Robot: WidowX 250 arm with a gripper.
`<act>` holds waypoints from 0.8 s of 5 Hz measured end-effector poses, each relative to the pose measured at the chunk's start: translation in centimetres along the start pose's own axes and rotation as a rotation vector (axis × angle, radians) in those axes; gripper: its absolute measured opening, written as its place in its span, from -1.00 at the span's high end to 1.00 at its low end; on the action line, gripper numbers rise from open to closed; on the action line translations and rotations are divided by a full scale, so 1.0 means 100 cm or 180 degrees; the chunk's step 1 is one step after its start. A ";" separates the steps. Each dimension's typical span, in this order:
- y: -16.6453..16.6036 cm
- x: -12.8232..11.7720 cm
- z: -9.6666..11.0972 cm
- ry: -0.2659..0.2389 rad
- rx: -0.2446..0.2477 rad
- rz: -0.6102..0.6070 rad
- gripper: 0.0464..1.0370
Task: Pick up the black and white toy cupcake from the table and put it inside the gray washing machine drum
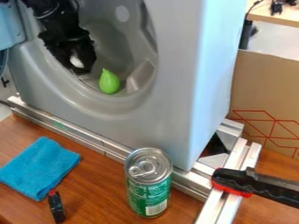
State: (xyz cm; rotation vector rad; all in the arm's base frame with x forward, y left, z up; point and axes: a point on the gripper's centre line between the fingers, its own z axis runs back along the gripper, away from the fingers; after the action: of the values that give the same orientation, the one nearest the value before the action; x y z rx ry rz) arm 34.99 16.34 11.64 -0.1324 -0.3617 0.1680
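Observation:
The black gripper (77, 63) hangs at the left part of the round opening of a grey front-loading machine (169, 87), close to the opening's lower left rim. It is shut on a small white object (76, 61), mostly covered by the black fingers. A green pear-shaped item (109, 82) stands on the floor of the drum, just right of and below the gripper, apart from it.
Metal rails (93, 143) run along the machine's base. In front, on the wooden table (96, 192), are a blue cloth (39, 168), a green can (148, 183) and a small black-and-red item (56, 206). A black-and-red clamp (234, 180) grips the rails at right, near cardboard (265, 92).

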 end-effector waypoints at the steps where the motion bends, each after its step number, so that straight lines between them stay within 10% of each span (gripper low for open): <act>1: 0.001 0.001 0.001 0.0024 0.0008 0.0034 -0.94; 4: 0.000 -0.003 0.006 0.0015 -0.0078 0.0168 -0.93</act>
State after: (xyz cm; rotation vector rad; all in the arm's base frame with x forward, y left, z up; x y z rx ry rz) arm 34.45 16.35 12.08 -0.1667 -0.3556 0.2155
